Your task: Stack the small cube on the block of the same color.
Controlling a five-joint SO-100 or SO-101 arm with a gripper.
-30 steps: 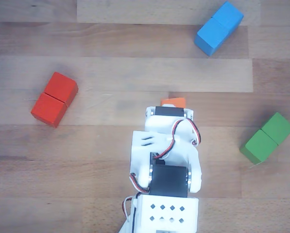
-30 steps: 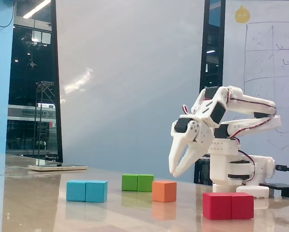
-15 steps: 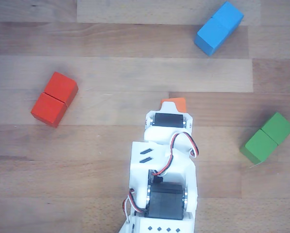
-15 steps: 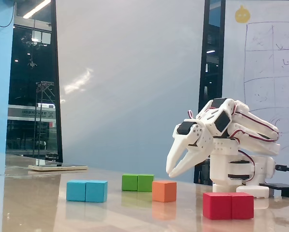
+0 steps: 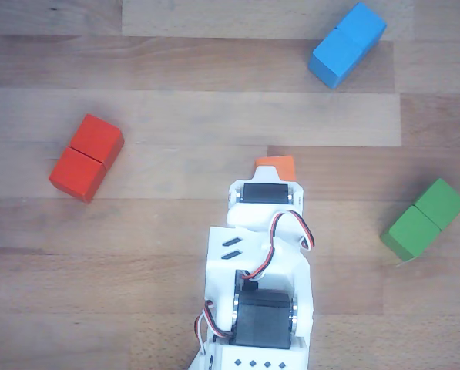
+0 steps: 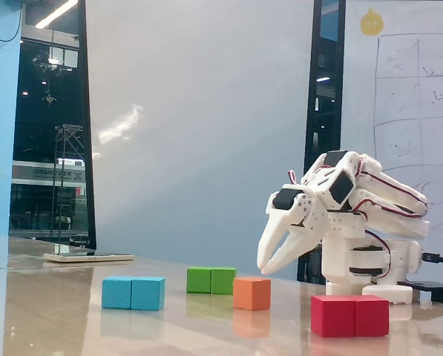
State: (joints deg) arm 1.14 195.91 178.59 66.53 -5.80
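Fingers (image 6: 264,263) hang parted and empty in the fixed view, tips aimed down above the small cube (image 6: 251,293), having dropped from their higher pose a second ago and barely shifted in the last half second. That cube sits untouched on the worktop (image 5: 176,123), its far edge just peeking out beyond the arm's head in the other view (image 5: 274,163), with the red block (image 5: 85,157) well apart to the left. Judging by this, the approach is nearly done and the grasp not yet made, so stacking is all ahead.
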